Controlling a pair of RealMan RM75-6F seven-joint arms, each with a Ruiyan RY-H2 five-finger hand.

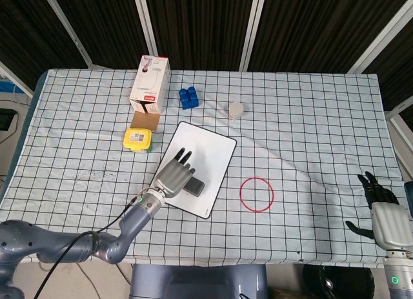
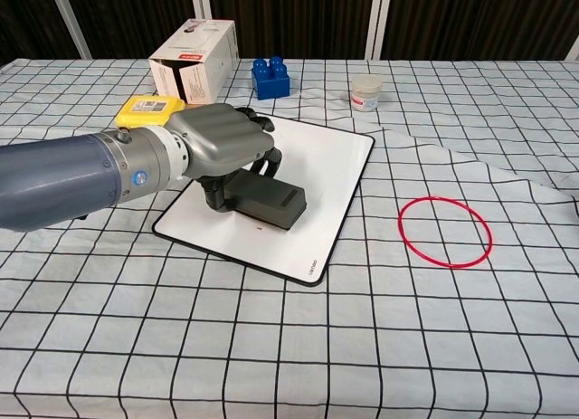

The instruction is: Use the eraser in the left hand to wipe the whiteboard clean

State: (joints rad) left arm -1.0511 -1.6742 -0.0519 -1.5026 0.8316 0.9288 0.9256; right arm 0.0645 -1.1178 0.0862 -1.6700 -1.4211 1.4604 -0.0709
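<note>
My left hand (image 1: 175, 176) (image 2: 220, 144) grips a dark grey eraser (image 2: 268, 202) (image 1: 195, 186) and presses it flat on the white whiteboard (image 1: 213, 152) (image 2: 326, 161), over the board's lower middle. The fingers curl over the eraser's near end. The board's bare surface looks white but for a small red mark at the eraser's front edge. My right hand (image 1: 382, 212) hangs off the table's right front corner, fingers apart, holding nothing; the chest view does not show it.
A red ring (image 1: 257, 194) (image 2: 445, 231) lies right of the board. Behind the board stand a yellow box (image 1: 137, 139), a white carton (image 1: 149, 84), a blue brick (image 1: 188, 97) and a small white jar (image 1: 236, 109). A cloth fold (image 2: 470, 166) runs at the right.
</note>
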